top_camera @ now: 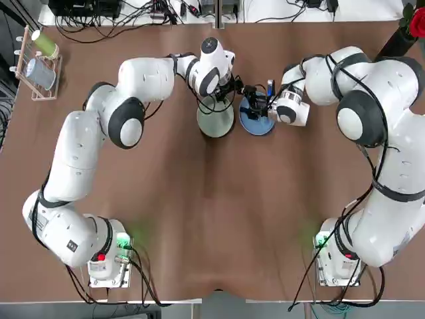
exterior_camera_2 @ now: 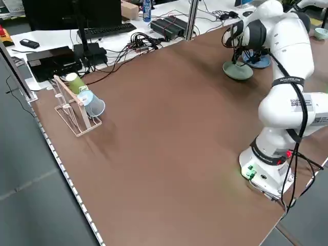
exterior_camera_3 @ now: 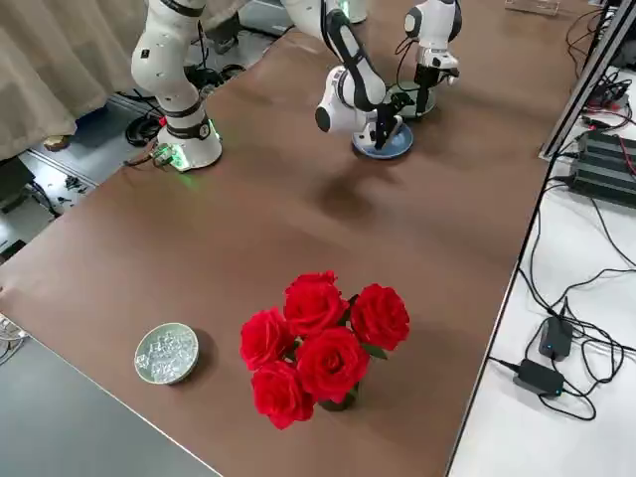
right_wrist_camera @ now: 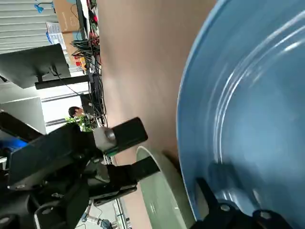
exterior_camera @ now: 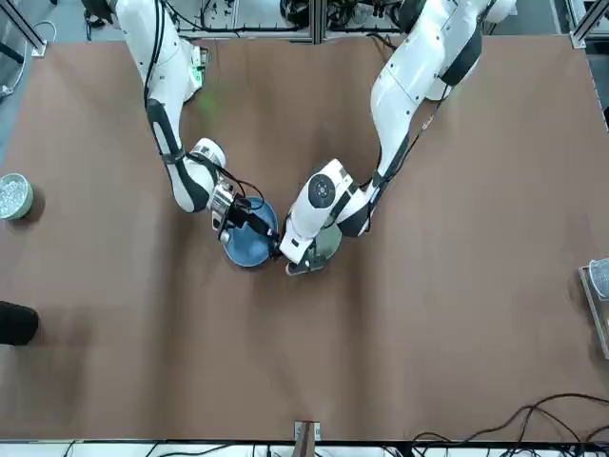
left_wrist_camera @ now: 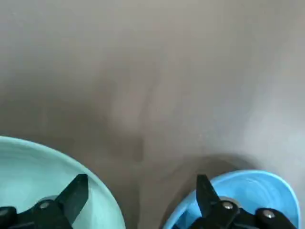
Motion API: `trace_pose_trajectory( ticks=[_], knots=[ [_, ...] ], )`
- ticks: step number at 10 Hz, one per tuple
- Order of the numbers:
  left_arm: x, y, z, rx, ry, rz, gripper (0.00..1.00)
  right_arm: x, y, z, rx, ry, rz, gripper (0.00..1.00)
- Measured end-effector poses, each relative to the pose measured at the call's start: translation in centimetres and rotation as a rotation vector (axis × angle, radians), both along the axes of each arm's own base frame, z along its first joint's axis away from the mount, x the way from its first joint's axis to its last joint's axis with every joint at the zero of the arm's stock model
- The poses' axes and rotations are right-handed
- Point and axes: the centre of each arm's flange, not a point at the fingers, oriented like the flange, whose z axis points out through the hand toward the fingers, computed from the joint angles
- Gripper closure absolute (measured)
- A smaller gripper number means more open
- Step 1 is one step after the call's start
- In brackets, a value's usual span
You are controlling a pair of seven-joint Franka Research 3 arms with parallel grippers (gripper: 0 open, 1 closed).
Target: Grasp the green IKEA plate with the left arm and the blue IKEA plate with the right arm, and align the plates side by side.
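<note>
The pale green plate (top_camera: pixel 216 121) and the sky-blue plate (top_camera: pixel 256 122) lie flat on the brown table, side by side with a narrow gap. My left gripper (top_camera: pixel 232 98) hangs low over that gap. In the left wrist view it (left_wrist_camera: pixel 141 183) is open, one finger over the green plate (left_wrist_camera: pixel 43 171), the other over the blue plate (left_wrist_camera: pixel 248 191). My right gripper (top_camera: pixel 257 105) is at the blue plate's far edge. It (right_wrist_camera: pixel 143 188) is open, its fingers on either side of the blue plate's (right_wrist_camera: pixel 248 105) rim. Neither plate is gripped.
A wooden rack (top_camera: pixel 38 66) with cups stands at the table's far left. Red roses (exterior_camera_3: pixel 316 343) and a small bowl of glittery bits (exterior_camera_3: pixel 166 353) sit at the right end. Cables and boxes (exterior_camera_2: pixel 61 54) line the bench beyond the far edge.
</note>
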Motion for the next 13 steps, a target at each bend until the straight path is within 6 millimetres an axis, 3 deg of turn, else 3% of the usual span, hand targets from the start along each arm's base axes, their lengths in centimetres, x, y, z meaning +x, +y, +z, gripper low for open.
trace_pose_trajectory(
  ticks=[5, 13],
  knots=[
    [-0.1, -1.0, 0.3, -0.041, -0.017, 0.038, 0.0, -0.1, 0.1, -0.2, -0.003, 0.002, 0.0, 0.02],
    [1.0, -0.3, 0.4, -0.034, -0.035, 0.054, 0.0, -0.7, 1.2, -0.2, -0.061, -0.12, 0.072, 0.0]
  ],
)
